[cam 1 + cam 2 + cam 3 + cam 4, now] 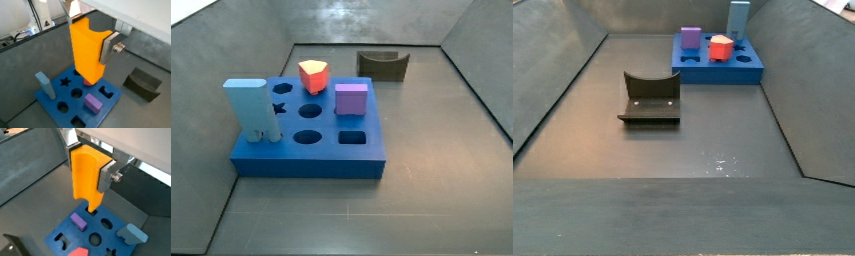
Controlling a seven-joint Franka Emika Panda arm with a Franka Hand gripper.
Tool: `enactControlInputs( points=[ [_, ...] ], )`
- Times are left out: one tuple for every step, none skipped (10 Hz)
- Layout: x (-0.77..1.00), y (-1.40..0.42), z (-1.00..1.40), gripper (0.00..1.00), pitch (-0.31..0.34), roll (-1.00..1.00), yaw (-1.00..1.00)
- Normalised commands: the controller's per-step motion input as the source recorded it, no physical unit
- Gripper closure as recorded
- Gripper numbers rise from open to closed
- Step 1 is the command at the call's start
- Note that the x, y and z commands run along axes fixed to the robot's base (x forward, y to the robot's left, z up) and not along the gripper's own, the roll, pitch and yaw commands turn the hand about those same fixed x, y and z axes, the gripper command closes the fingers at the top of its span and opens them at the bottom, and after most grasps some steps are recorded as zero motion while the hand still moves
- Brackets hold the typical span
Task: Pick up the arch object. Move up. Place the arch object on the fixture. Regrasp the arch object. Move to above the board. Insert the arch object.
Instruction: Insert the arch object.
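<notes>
In both wrist views my gripper (89, 37) (87, 170) is shut on the arch object (89, 52) (85, 175). It is an orange-yellow block hanging upright, with its notched end up between the silver fingers (109, 49). Its lower end hangs above the blue board (112, 102) (107, 225) without touching it. The board also shows in both side views (305, 160) (720, 72), where neither the gripper nor the arch object appears. The dark fixture (142, 84) (382, 64) (649, 98) stands empty on the floor, apart from the board.
On the board stand a tall light-blue block (251, 110) (44, 85), a purple block (352, 98) (78, 221) and a red prism (313, 75). Star, round and square holes are open in its top. Grey walls (547, 90) enclose the floor.
</notes>
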Motion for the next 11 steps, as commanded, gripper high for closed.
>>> enactControlInputs(
  points=[
    [-0.02, 0.33, -0.84, 1.00, -0.137, -0.04, 0.94],
    [-0.02, 0.34, -0.85, 1.00, -0.136, -0.04, 0.94],
    [-0.02, 0.34, -0.85, 1.00, -0.136, -0.04, 0.94],
    [-0.02, 0.34, -0.85, 1.00, -0.139, -0.04, 0.92],
    [0.00, 0.77, -0.67, 1.00, -0.123, -0.22, 0.14],
    [-0.02, 0.75, -0.61, 1.00, -0.106, -0.26, -0.01],
    [0.00, 0.73, -0.35, 1.00, -0.136, -0.43, 0.00],
    [0.00, 0.76, -0.32, 1.00, -0.123, -0.45, 0.00],
    [0.00, 0.64, -0.13, 1.00, -0.127, -0.50, 0.00],
    [0.00, 0.54, -0.17, 1.00, -0.113, -0.50, 0.00],
    [0.16, 0.18, -0.56, 1.00, -0.033, -0.28, -0.13]
  ],
)
